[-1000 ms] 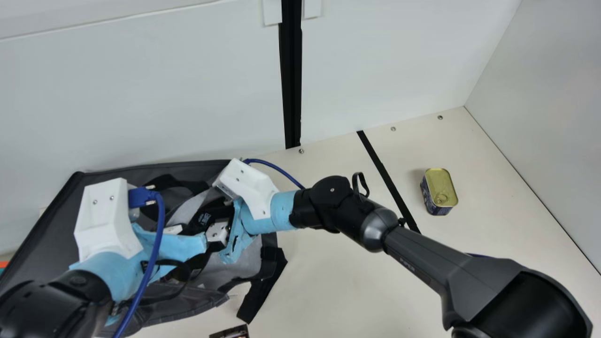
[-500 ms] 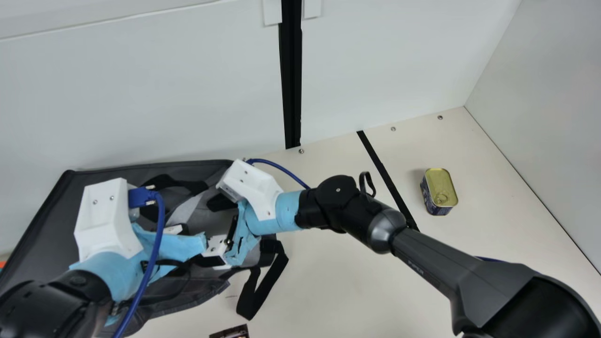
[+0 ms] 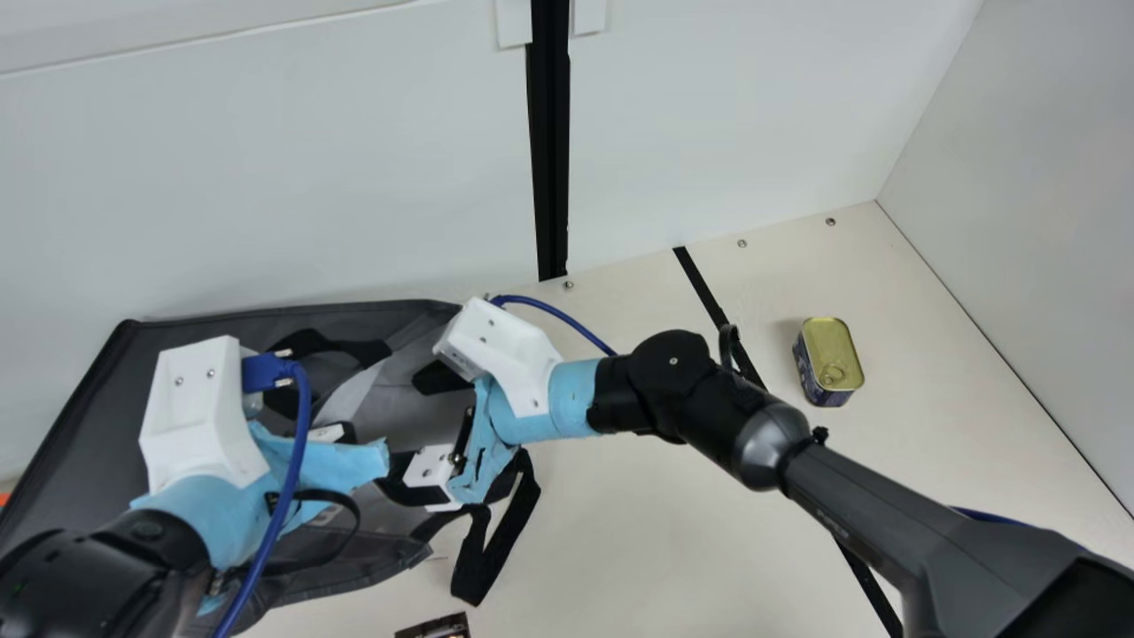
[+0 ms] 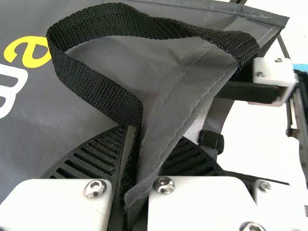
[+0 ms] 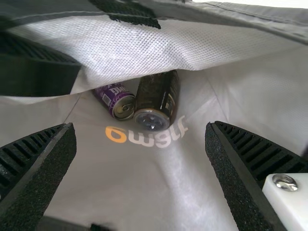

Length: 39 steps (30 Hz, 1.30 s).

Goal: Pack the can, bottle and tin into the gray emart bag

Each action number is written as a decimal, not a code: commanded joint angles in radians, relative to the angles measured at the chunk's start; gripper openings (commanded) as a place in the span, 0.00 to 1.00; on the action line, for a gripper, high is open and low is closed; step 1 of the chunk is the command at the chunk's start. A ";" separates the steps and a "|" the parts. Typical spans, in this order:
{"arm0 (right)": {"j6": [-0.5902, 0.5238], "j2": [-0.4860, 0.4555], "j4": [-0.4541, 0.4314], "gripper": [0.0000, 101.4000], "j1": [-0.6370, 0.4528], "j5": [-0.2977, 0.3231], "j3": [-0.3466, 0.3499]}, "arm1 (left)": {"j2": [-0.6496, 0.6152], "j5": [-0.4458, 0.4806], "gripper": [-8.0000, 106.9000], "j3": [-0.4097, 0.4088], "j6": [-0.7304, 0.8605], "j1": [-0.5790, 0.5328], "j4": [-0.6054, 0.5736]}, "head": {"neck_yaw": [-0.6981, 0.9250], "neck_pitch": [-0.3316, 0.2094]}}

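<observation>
In the main view my left gripper [image 3: 328,432] is at the gray bag [image 3: 80,416]; in the left wrist view my left gripper [image 4: 131,144] is shut on the bag's rim and black handle [image 4: 96,86]. My right gripper [image 3: 434,474] is at the bag's right side, and in the right wrist view my right gripper [image 5: 141,130] has its fingers wide apart, nothing between them. Beyond them, inside the bag, a purple can [image 5: 114,100] lies beside a dark bottle [image 5: 156,101]. The gold-lidded tin [image 3: 830,359] stands on the table at the far right.
A dark item [image 3: 434,627] lies at the main view's bottom edge. A black strap loop [image 3: 496,540] hangs from the bag onto the table. A black strip crosses the table between bag and tin. Walls stand behind and at the right.
My right gripper has shifted rightward and slightly downward in the main view, away from my left one. The bag has spread a little to the left, and its strap has shifted. My left arm stays put.
</observation>
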 commanded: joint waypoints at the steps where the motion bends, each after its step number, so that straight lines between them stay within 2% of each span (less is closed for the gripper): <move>1: 0.003 -0.014 -0.005 0.90 -0.004 0.000 0.008 | 0.000 0.000 0.16 0.000 0.000 0.000 0.000 | -0.001 -0.023; 39: 0.178 -0.372 -0.178 0.90 -0.107 -0.056 0.201 | 0.000 0.000 0.16 0.000 0.000 0.000 0.000 | -0.001 -0.023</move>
